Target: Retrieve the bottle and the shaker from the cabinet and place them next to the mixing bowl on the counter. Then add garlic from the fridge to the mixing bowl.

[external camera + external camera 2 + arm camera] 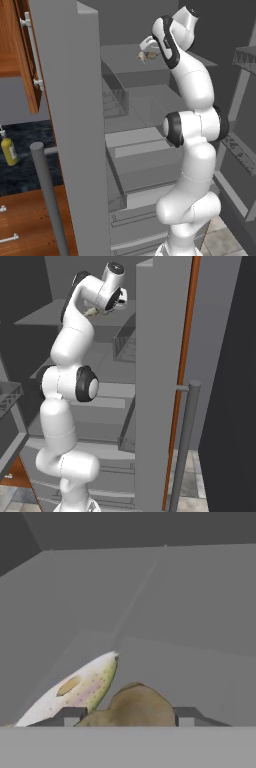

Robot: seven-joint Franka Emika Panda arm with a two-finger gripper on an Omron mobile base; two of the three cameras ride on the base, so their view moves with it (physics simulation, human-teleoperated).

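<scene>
Inside the open grey fridge (pixel 135 100), on the upper shelf, I am working the pincer (pixel 127 719) around the garlic (pixel 132 704) beside a fish (pixel 75 689); whether it grips, I cannot tell. The bulb looks brownish-tan, smooth and lumpy, so I am aiming across its widest middle.

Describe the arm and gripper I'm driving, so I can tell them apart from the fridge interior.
The arm is glossy white, built of rounded segments with dark bands at the joints. The gripper ends in two small dark grey, blocky fingertips. No cables or markings are visible.
</scene>
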